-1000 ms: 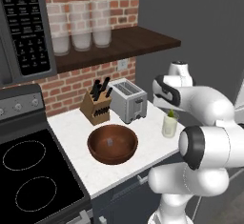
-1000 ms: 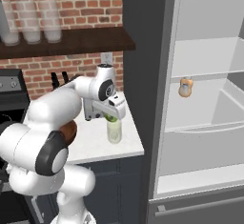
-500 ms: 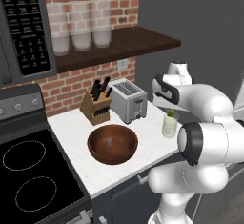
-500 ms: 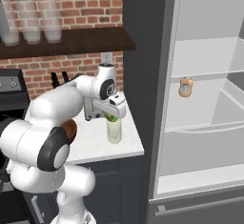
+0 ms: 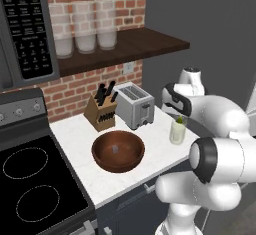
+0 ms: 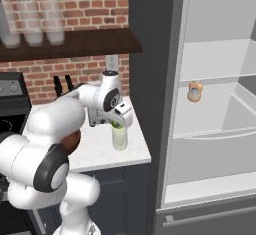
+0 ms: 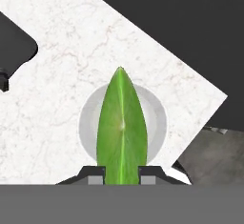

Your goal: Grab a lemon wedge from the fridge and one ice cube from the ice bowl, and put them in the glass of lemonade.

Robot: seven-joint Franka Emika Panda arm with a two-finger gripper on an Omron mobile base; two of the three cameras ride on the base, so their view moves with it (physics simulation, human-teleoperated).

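My gripper [image 7: 121, 171] is shut on the lemon wedge [image 7: 121, 123], a yellow-green sliver pointing away from the hand. It hangs straight over the round mouth of the glass of lemonade [image 7: 156, 118]. From the left base, the gripper [image 5: 179, 116] hovers just above the glass of lemonade [image 5: 177, 134] near the counter's right end, the lemon wedge [image 5: 179, 121] at its rim. The wooden ice bowl [image 5: 118, 151] sits left of the glass with an ice cube [image 5: 116, 149] inside. The fridge [image 6: 215, 124] stands open on the right.
A toaster [image 5: 136, 106] and knife block [image 5: 101, 110] stand behind the bowl by the brick wall. Three frosted jars [image 5: 85, 29] line the shelf above. The stove [image 5: 30, 179] lies left. An orange-tan bottle [image 6: 194, 91] rests on a fridge shelf.
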